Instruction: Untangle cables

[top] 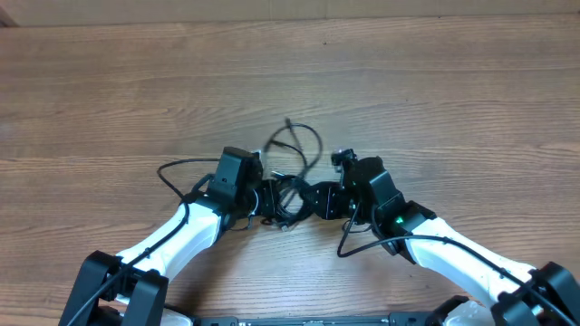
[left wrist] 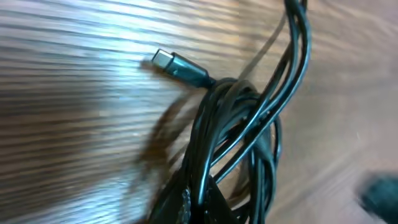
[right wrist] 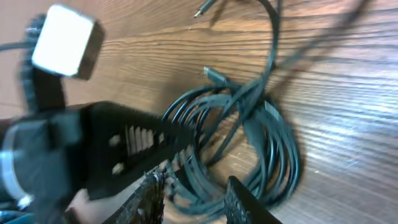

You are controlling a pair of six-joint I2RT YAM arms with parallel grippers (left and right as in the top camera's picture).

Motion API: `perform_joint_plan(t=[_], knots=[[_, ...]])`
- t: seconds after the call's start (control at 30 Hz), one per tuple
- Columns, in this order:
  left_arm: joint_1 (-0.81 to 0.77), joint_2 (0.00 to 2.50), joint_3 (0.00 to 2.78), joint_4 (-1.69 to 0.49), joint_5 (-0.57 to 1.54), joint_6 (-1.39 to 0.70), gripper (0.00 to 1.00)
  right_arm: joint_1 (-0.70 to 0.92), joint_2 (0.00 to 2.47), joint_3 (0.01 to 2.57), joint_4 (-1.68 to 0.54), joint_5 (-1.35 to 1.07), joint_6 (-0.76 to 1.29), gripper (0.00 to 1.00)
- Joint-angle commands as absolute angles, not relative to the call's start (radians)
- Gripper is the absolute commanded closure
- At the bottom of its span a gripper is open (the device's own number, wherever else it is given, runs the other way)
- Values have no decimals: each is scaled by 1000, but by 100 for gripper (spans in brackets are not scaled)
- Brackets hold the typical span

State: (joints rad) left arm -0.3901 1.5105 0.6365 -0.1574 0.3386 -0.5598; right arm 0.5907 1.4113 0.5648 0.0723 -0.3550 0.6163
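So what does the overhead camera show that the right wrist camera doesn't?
Only the overhead shows both white arms reaching in from the bottom edge, and the wide wooden table around them. Only the right wrist view shows the right pincer up close, fingers apart, with the coil's separate strands. Both show the black cables, the left pincer shut on the bundle, and a loose end with a plug lying beyond the coil.

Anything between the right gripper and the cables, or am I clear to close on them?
No foreign object. The right gripper is open at the near edge of the cable bundle. Only the left gripper, shut on the bundle, reaches in close beside it.
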Motion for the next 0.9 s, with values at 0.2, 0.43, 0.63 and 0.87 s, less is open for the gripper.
perform_joint_plan(t=[0.2,0.43,0.63,0.87], knots=[[-387,1517,656,-152,519,-400,96,628,1560,597,68,-218,659,75],[-386,1516,656,-88,645,-454,96,629,1563,603,19,-170,685,66],[-384,1516,656,68,759,-628,96,629,1566,604,-3,-157,715,74],[-384,1516,656,120,847,-663,96,628,1566,604,-2,-153,759,94]])
